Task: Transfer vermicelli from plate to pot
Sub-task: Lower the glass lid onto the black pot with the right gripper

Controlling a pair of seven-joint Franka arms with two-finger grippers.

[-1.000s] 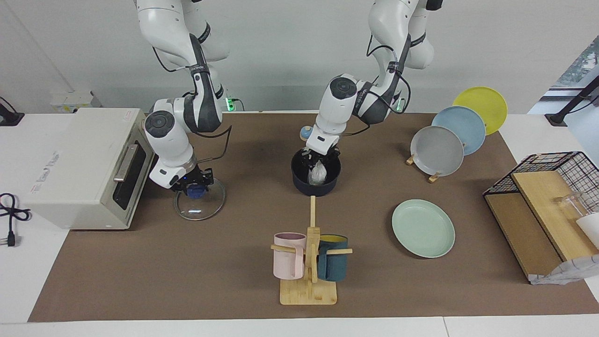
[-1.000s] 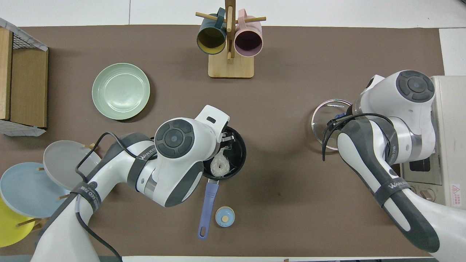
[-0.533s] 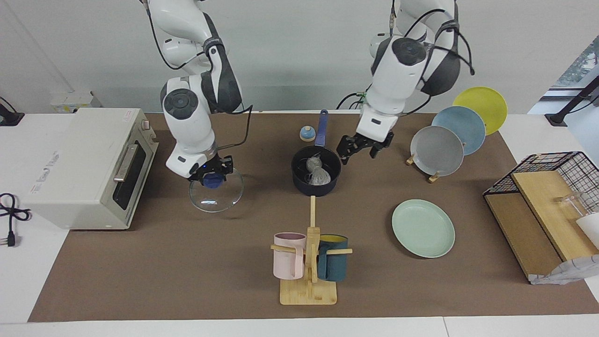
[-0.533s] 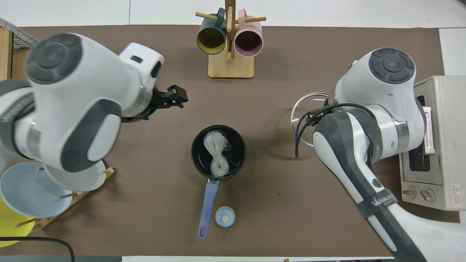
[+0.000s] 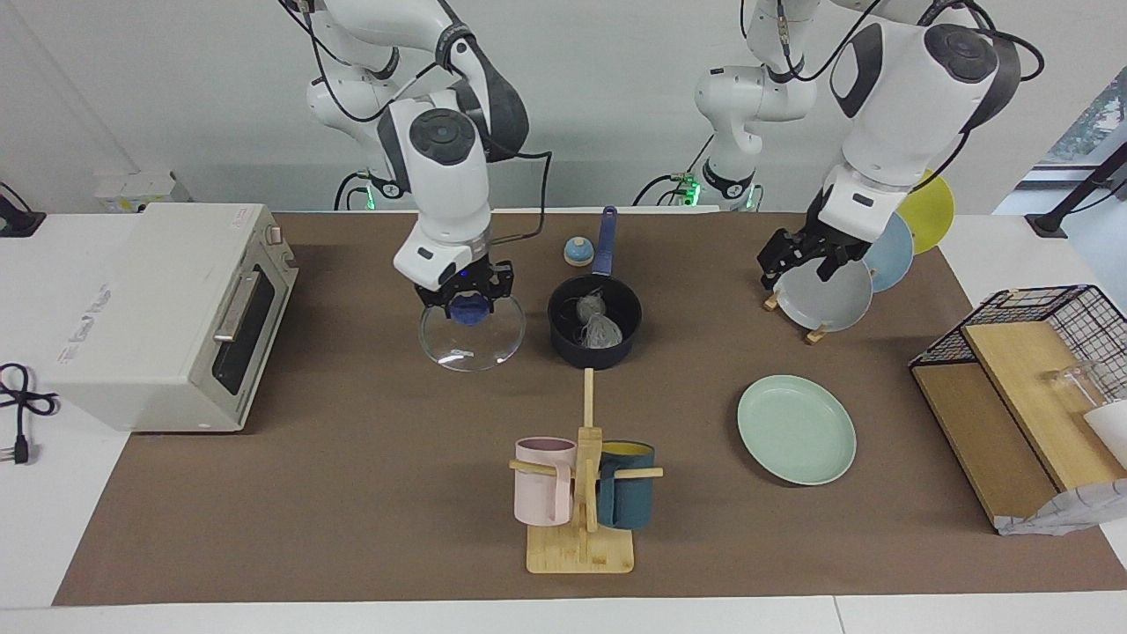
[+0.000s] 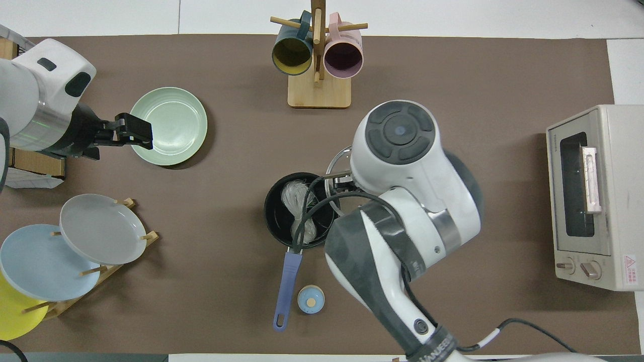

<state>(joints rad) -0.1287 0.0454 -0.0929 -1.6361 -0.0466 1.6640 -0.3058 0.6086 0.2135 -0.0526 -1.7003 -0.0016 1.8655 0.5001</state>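
Note:
The vermicelli (image 5: 600,328) lies in the dark pot (image 5: 563,339), one whitish bundle, narrow in the middle; it also shows in the overhead view (image 6: 299,210). The pot's (image 6: 275,221) blue handle (image 6: 287,284) points toward the robots. The mint-green plate (image 5: 795,429) is bare, also in the overhead view (image 6: 167,125). My left gripper (image 5: 799,261) is open and empty, raised over the edge of the mint-green plate. My right gripper (image 5: 465,306) is shut on the blue knob of a glass lid (image 5: 472,342), held above the table beside the pot.
A toaster oven (image 5: 167,308) stands at the right arm's end. A mug rack (image 5: 581,493) holds a pink and a teal mug. A rack holds grey (image 5: 823,291), blue and yellow plates. A small blue disc (image 5: 578,252) lies by the pot handle. A wire basket (image 5: 1030,379) stands at the left arm's end.
My left gripper let go of the vermicelli in the pot, rose and swung toward the left arm's end. My right gripper lifted the glass lid and carried it toward the pot.

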